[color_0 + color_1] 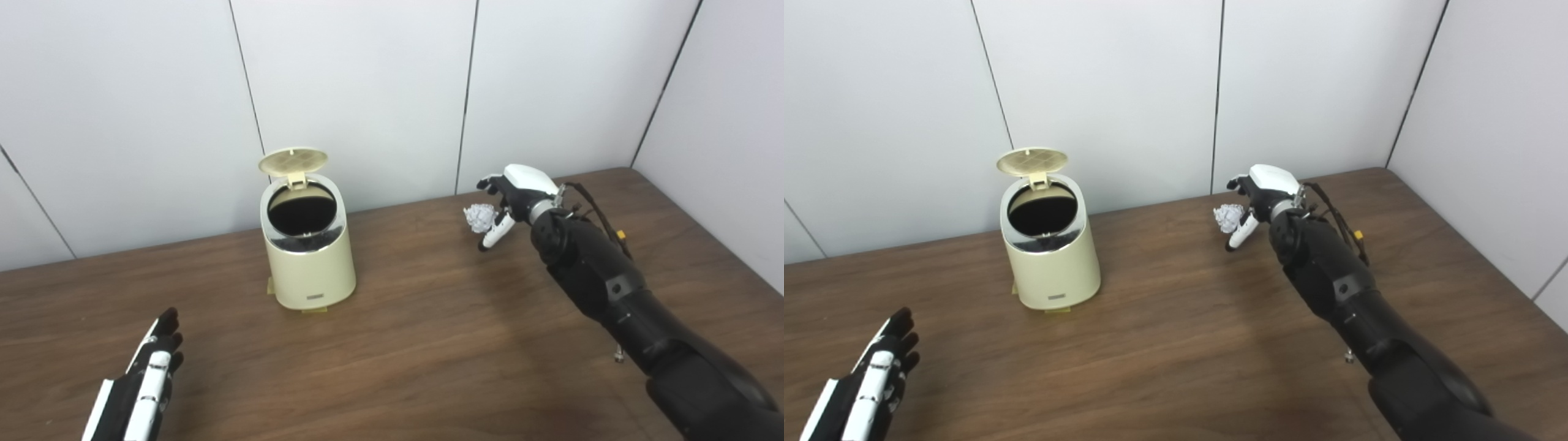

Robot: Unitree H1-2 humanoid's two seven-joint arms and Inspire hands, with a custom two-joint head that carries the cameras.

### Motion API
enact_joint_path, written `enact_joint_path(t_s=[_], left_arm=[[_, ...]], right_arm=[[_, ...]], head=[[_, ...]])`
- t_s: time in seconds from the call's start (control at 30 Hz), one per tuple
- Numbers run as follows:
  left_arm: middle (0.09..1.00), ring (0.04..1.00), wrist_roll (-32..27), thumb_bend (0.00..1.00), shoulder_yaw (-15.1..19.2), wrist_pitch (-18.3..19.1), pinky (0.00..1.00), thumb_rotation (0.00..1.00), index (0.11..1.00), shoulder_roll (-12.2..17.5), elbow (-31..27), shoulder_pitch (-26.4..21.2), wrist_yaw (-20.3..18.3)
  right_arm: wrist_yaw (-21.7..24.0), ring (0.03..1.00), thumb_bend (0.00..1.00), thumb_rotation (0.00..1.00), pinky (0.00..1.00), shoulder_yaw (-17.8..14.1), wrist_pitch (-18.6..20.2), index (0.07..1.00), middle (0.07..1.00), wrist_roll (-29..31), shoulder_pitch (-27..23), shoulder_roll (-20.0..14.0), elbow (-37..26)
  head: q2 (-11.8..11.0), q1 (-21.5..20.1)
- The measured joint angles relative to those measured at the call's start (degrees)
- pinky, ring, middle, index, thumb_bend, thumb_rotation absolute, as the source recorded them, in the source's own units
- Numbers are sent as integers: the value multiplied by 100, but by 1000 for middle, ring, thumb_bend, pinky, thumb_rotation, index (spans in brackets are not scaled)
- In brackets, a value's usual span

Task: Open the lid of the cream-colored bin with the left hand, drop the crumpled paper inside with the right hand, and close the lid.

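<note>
**Bin Lid Raised, Paper at Right Hand**

The cream-colored bin (pixel 309 257) stands upright on the wooden tabletop (pixel 429 343), near the rear wall. Its lid (pixel 293 160) is tipped up on the rear hinge, exposing the dark interior.

The right hand (pixel 514 196) sits well to the right of the bin. Its fingers (pixel 495 231) curl around the crumpled paper (pixel 479 217); whether the paper is lifted clear of the tabletop cannot be determined.

The left hand (pixel 144 380) lies low at the front left, fingers extended and close together, holding nothing, well apart from the bin.
</note>
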Motion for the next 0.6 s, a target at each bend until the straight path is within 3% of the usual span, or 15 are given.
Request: enact_joint_path(t_s=[0.03, 0.1, 0.17, 0.27, 0.33, 0.47, 0.6], left_arm=[[1000, 1000, 3, 498, -5, -1, 1000, 779, 1000, -9, -6, 0, 1], [1000, 1000, 7, 456, -44, 0, 1000, 811, 1000, -14, -21, 0, -9], [1000, 1000, -5, 473, -88, 1, 1000, 798, 1000, -15, -81, 4, -46], [1000, 1000, -82, 532, -108, 0, 1000, 760, 1000, -53, -236, 5, -69], [1000, 1000, -151, 527, -113, 3, 1000, 758, 1000, -70, -309, 13, -70], [1000, 1000, -173, 525, -122, 4, 1000, 754, 1000, -64, -383, 19, -77], [1000, 1000, -162, 538, -133, 4, 1000, 752, 1000, -63, -383, 19, -73]], right_arm=[[-39, 563, 953, 117, 401, 0, -41, 798, 671, 20, 2, 1, 48], [-62, 611, 942, 123, 482, 26, -145, 793, 683, 24, 0, -12, 125], [-72, 603, 932, 136, 489, 160, -247, 791, 676, -24, -5, -70, 132], [-67, 385, 926, 133, 296, 309, -328, 778, 480, -112, -27, -139, 135], [-68, 330, 924, 127, 244, 330, -336, 772, 432, -126, -35, -139, 138], [-69, 553, 907, 114, 411, 349, -406, 759, 628, -127, -34, -138, 124], [-69, 558, 896, 116, 425, 415, -425, 754, 610, -160, -51, -138, 126]], head=[[27, -9], [36, 17], [71, 79], [80, 123], [80, 140], [89, 149], [106, 219]])
